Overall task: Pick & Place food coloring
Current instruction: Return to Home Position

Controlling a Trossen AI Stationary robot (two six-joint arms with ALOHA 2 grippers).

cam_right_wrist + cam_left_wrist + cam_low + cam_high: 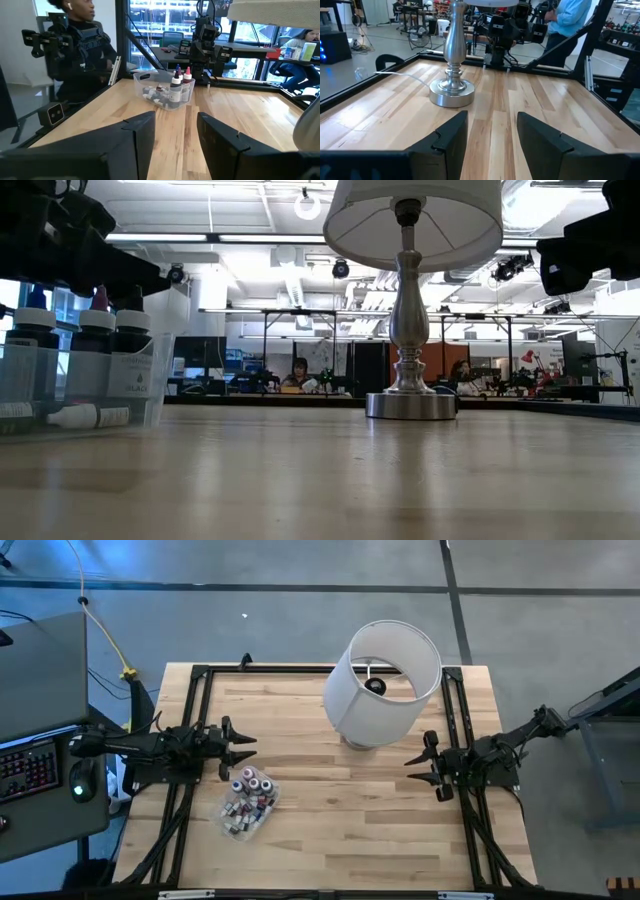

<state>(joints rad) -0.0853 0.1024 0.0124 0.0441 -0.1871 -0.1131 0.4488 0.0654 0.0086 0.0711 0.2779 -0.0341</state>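
All the food coloring bottles (250,802) that show are inside the clear tub (141,76), which stands on the worktop (340,810) at about 8 o'clock in the high view. A few are upright with dark, pink and blue caps, and the rest lie jumbled on the bottom. No bottle shows on the bare wood in any view, so I judge the picking and placing done, with only the parking of the arms left. The left tool (243,748) hangs at 9 o'clock, just beside the tub's 12 o'clock end, its fingers spread and holding nothing. The right tool (415,768) hangs at 3 o'clock, well apart from the tub, likewise spread and empty. I cannot settle how many bottles there are, since the lying ones overlap. The lamp (382,680) at 1 o'clock hides the wood under its shade from above. The low view cuts the tub off at 9 o'clock, with a dark arm across its top.
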